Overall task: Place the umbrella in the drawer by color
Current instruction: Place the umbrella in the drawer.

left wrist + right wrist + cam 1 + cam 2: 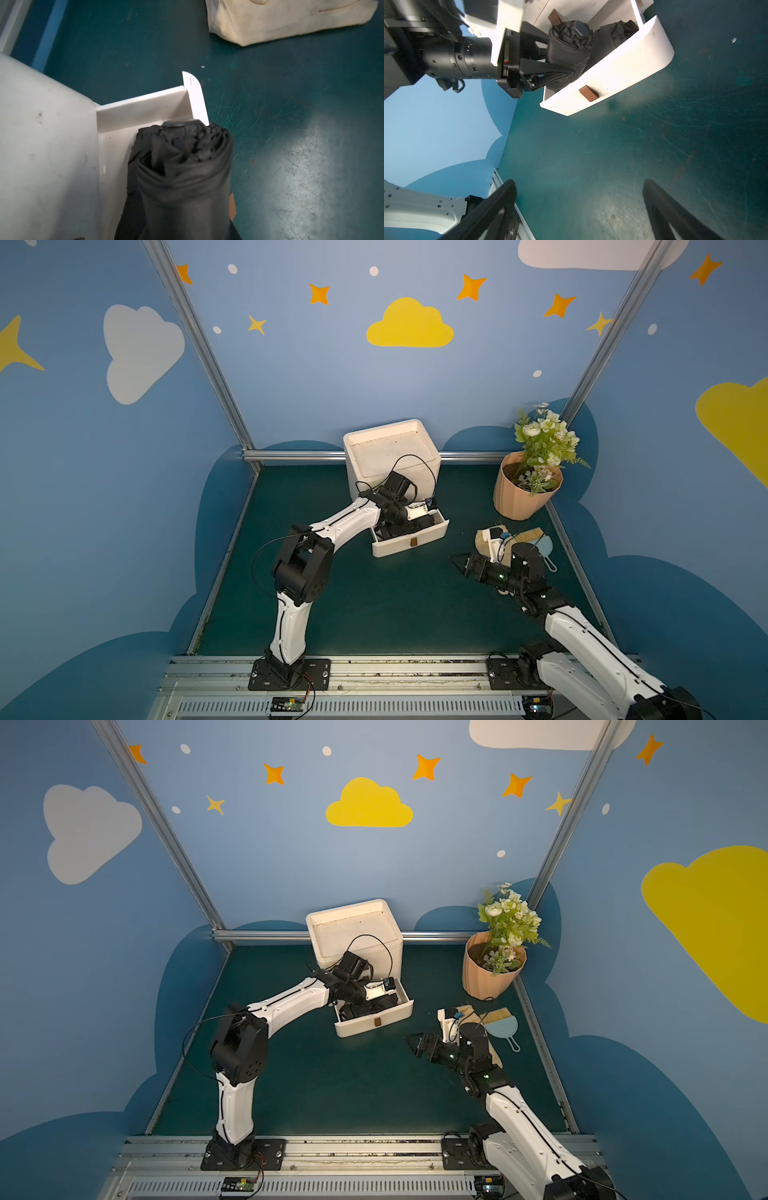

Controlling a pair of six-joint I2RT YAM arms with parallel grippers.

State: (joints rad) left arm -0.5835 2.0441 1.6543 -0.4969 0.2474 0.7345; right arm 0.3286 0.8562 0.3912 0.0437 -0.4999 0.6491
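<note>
You had the left gripper [560, 59] clamped around the rolled black fabric umbrella [571, 47], which sat inside the open white plastic drawer [623, 72] with the brown pull tab [588, 94], just beside a 2nd black rolled umbrella [618, 33] lying there. Your right gripper [460, 562] stood wide and empty above the dark green mat [612, 166], well apart from the drawer.

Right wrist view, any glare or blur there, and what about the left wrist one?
Right wrist view: the drawer front is blown out white and the right gripper's fingers are soft. Left wrist view: pale sheen on the mat, umbrella slightly blurred.
</note>
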